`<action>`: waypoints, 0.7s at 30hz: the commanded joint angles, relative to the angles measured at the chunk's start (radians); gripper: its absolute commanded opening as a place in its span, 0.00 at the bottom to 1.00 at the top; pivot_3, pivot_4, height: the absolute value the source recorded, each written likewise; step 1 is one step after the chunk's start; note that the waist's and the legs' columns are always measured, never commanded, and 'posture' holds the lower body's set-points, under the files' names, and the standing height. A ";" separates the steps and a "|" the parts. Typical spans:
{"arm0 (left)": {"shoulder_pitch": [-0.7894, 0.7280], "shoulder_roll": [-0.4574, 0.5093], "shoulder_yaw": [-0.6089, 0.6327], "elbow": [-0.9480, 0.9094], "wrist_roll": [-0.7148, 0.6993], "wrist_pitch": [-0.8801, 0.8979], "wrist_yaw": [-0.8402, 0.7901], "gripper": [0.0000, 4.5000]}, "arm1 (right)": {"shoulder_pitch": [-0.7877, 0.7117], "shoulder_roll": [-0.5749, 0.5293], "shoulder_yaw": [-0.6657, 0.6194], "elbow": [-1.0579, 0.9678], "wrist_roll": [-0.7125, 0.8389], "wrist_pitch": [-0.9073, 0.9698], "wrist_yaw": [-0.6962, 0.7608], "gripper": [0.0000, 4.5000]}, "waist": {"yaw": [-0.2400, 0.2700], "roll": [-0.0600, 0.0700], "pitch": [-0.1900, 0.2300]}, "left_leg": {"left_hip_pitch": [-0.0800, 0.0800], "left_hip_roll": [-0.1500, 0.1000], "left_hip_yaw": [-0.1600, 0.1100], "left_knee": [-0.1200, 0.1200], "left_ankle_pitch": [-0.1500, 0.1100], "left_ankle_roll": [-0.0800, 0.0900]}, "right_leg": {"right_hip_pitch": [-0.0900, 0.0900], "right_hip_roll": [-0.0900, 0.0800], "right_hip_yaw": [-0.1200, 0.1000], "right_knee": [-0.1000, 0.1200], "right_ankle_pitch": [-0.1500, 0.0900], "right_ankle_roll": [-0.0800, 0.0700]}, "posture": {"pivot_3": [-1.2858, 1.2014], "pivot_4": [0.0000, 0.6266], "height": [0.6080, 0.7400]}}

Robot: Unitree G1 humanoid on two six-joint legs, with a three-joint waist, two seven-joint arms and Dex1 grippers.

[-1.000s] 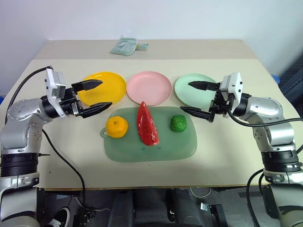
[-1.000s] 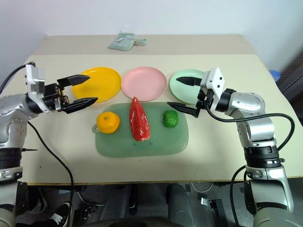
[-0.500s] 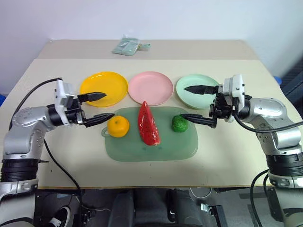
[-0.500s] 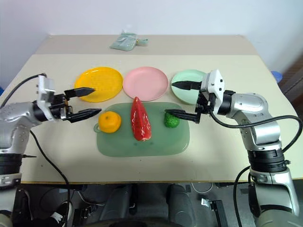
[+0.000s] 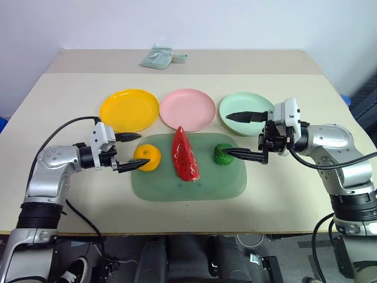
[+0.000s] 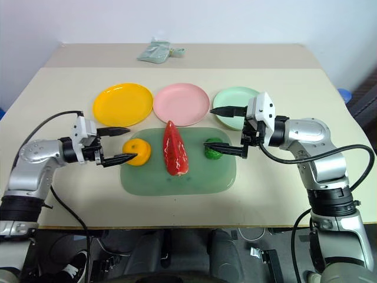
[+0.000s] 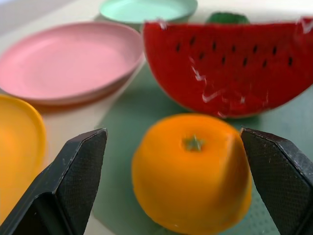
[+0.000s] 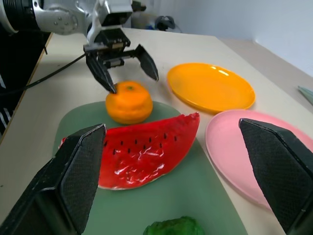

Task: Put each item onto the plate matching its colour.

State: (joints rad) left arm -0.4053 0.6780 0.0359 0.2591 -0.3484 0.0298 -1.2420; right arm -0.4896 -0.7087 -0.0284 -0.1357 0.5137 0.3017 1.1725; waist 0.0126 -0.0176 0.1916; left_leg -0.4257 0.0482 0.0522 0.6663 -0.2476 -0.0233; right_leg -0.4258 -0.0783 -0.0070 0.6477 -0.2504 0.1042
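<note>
The round orange fruit (image 5: 145,158) lies at the left end of the green tray (image 5: 230,186), and my left gripper (image 5: 143,149) stands open with one finger on each side of it, not closed. In the tray's middle lies the red watermelon slice (image 5: 184,154), with the small green ball (image 5: 222,154) to its right. My right gripper (image 5: 225,134) is open, pointing left just over the green ball. Behind the tray stand the yellow plate (image 5: 129,109), the pink plate (image 5: 187,109) and the mint green plate (image 5: 244,109), all bare.
A folded pale green packet (image 5: 156,57) lies at the back of the table. A black cable (image 5: 65,127) loops over the table from my left arm. Bare tabletop lies around the tray and in front of it.
My left gripper has come down and in toward the tray, and its open fingers now flank the orange fruit. My right gripper has moved a little toward the green ball.
</note>
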 commanded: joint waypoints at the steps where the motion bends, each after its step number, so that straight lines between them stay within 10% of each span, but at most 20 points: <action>1: -0.027 -0.020 -0.033 0.037 0.038 -0.050 -0.011 1.00 | 0.000 -0.020 -0.037 -0.051 0.007 0.004 -0.022 0.99 | -0.001 0.000 0.000 | 0.000 0.000 0.000 0.000 0.000 0.000 | 0.000 0.000 0.000 0.000 0.000 0.000 | 0.52 0.24 1.00; 8: -0.045 -0.047 -0.043 0.106 0.066 -0.106 -0.001 0.75 | 0.009 -0.027 -0.044 -0.056 -0.001 -0.002 -0.044 1.00 | -0.001 0.000 0.000 | 0.000 0.000 0.000 0.000 0.000 0.000 | 0.000 0.000 0.000 0.000 0.000 0.000 | 0.52 0.24 1.00; 16: -0.149 -0.081 0.083 0.122 -0.023 -0.010 0.137 0.75 | -0.006 -0.010 -0.048 -0.038 -0.004 -0.022 -0.073 1.00 | -0.001 0.000 0.000 | 0.000 0.000 0.000 0.000 0.000 0.000 | 0.000 0.000 0.000 0.000 0.000 0.000 | 0.52 0.24 1.00; 21: -0.433 -0.135 0.158 0.424 0.083 -0.049 0.555 0.75 | -0.123 0.093 -0.016 0.101 -0.088 -0.066 -0.214 1.00 | -0.001 -0.001 0.000 | 0.000 0.000 -0.001 0.001 0.000 0.000 | 0.000 0.000 0.000 0.001 0.000 0.000 | 0.52 0.24 1.00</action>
State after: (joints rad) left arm -0.7478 0.5450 0.1353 0.6076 -0.2841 -0.0038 -0.8493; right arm -0.5720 -0.6363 -0.0456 -0.0587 0.4586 0.2730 1.0109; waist 0.0116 -0.0187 0.1921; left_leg -0.4258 0.0481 0.0512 0.6674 -0.2471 -0.0237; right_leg -0.4258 -0.0775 -0.0073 0.6488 -0.2498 0.1043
